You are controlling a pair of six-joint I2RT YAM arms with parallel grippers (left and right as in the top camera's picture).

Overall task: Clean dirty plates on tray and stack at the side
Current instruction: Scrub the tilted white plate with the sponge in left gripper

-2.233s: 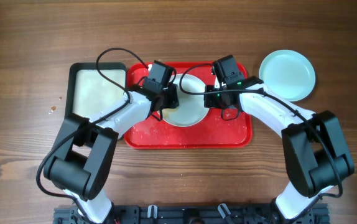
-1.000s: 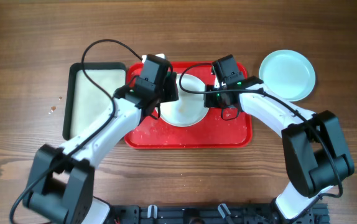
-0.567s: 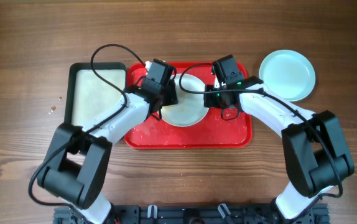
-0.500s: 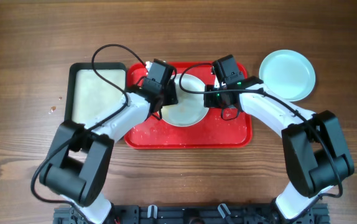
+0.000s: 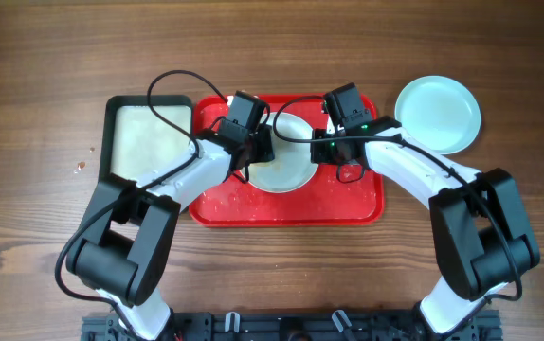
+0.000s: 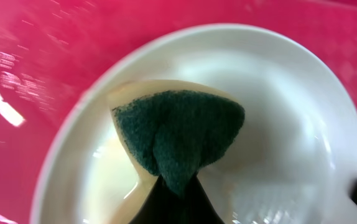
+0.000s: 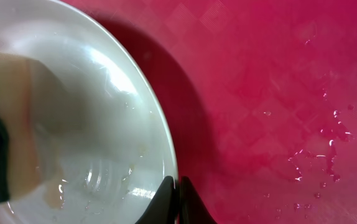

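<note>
My left gripper is clamped on a green-and-yellow sponge; sponge lies against the inside of the white plate; my right gripper is pinched shut on that plate's rim; plate sits toward the back of the red tray; droplets on tray; turquoise plate on the table, just right of the tray.

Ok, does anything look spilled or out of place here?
Minor only: droplets speckle the red tray beside the white plate, and a small brown speck sits on the table left of the black-rimmed tray.
</note>
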